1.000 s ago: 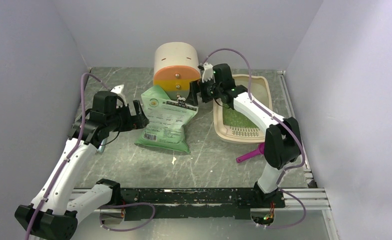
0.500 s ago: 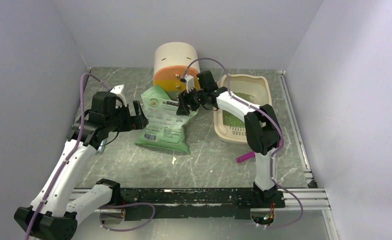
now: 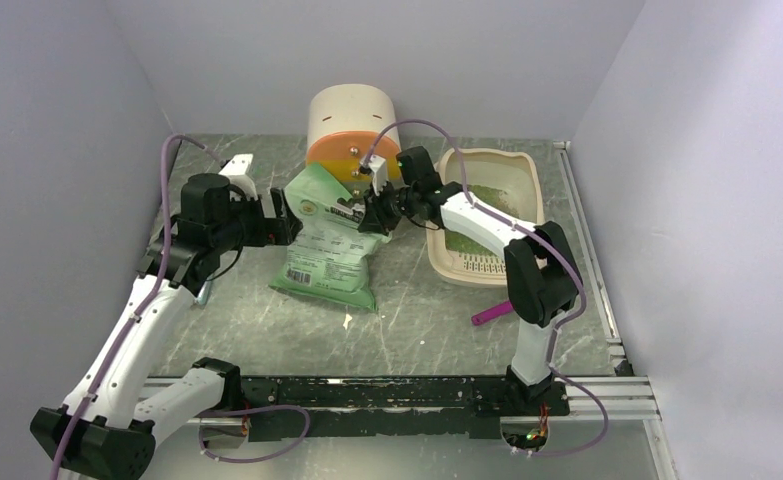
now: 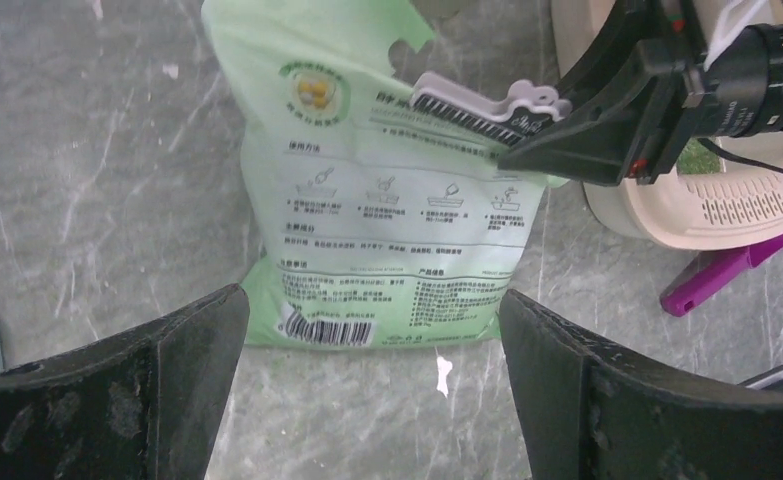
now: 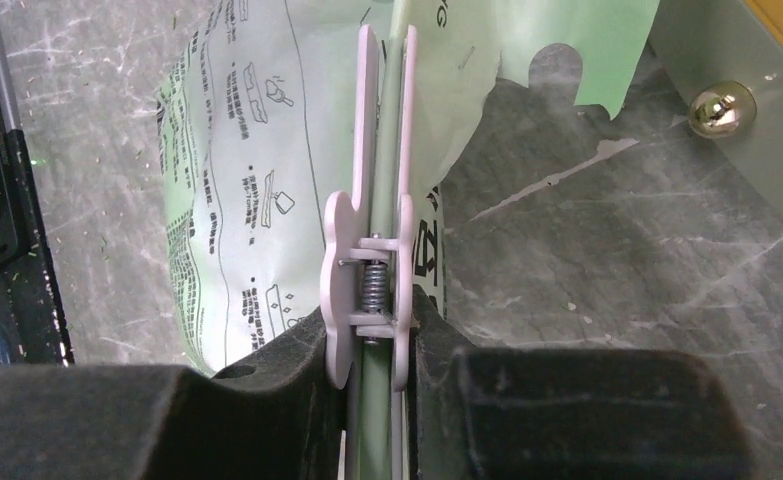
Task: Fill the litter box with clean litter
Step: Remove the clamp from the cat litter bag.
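**Clamping the bag clip beside a part-filled litter box**

Finding the litter box (image 3: pixel 530 172) lying flat on the table (image 3: pixel 267 330), just to the right of the right gripper (image 3: pixel 372 213) and apart from its fingers (image 5: pixel 567 400). Showing beige plastic, a rectangular shape with rounded corners, a raised rim and a slotted ledge at the near end. Holding a thin spread of clean litter (image 3: pixel 464 238), light-green grit, covering part of the floor.

Seeing the green bag (image 3: pixel 329 245) lying between the two grippers, printed side up, with its top end under the right fingers. Noting the round beige-and-orange drawer unit (image 3: pixel 352 125) standing just behind those fingers.

Hovering the left gripper (image 3: pixel 285 226) at the bag's left edge, fingers (image 4: pixel 147 390) spread wide and gripping nothing, with the bag's print showing in the gap.

Spotting the magenta scoop (image 3: pixel 492 313) lying near the box's slotted end, well clear of both sets of fingers.

Pinching the white clip (image 5: pixel 372 260) by its handles between the right fingers, right on the bag's top fold.

Comparing with a second ago: having swung the right gripper leftward from beside the drawer unit onto the bag's top, and having narrowed from wide apart to a pinch. Uncovering more of the box that way. Having edged the left gripper nearer the bag, equally spread.
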`<state>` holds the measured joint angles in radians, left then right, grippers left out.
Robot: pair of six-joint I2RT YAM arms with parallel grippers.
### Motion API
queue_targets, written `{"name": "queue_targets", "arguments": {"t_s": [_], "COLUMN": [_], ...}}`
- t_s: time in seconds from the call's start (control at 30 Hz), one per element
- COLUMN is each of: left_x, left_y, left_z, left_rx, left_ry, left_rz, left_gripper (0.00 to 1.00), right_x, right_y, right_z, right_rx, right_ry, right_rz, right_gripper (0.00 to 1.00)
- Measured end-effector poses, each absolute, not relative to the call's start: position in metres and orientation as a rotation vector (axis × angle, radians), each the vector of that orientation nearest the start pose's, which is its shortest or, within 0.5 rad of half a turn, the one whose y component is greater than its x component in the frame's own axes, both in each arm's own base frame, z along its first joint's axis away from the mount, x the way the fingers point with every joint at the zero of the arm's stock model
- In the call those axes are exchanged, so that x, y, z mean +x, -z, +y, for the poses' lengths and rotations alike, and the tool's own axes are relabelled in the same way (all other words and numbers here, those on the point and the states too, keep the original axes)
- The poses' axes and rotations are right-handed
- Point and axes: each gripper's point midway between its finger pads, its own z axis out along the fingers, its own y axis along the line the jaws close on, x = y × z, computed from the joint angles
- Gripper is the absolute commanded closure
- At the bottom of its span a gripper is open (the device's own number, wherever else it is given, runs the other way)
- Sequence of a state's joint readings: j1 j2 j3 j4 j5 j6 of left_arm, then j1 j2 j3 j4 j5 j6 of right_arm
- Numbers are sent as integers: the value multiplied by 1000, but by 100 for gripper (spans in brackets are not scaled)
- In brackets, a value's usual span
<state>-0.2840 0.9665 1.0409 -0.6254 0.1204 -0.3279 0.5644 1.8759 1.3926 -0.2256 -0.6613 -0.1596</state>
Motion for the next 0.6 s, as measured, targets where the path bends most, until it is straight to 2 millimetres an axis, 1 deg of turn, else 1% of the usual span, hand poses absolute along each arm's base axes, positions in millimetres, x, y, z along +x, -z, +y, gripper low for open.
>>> {"name": "queue_targets", "arguments": {"t_s": [0.17,0.27,0.4,0.5,0.53,0.57,0.6], "left_x": [290,296,305,315,320,326,333], "left_y": [-258,-266,-274,-269,-265,-261,-256], "left_z": [-125,-130,-137,-143,-145,-147,-149], "left_rx": [155,264,481,644,685,722,751], "left_ry": [492,482,438,383,366,353,342], "left_rz": [2076,2011,1882,1792,1774,1761,1756], "left_gripper": [0,0,0,0,8,13,14], "right_x": [346,335,317,311,311,312,315], "right_y": [-133,-135,-148,-157,-158,-158,-155], "right_z": [348,351,354,356,356,356,355], "right_rx": [-1163,-1196,-1226,-1230,-1229,-1225,-1216], "right_ry": [-942,-914,-898,-892,-886,-874,-859], "right_rz": [1961,1932,1870,1836,1832,1833,1842], "right_gripper": [100,100,100,100,100,100,100]}}
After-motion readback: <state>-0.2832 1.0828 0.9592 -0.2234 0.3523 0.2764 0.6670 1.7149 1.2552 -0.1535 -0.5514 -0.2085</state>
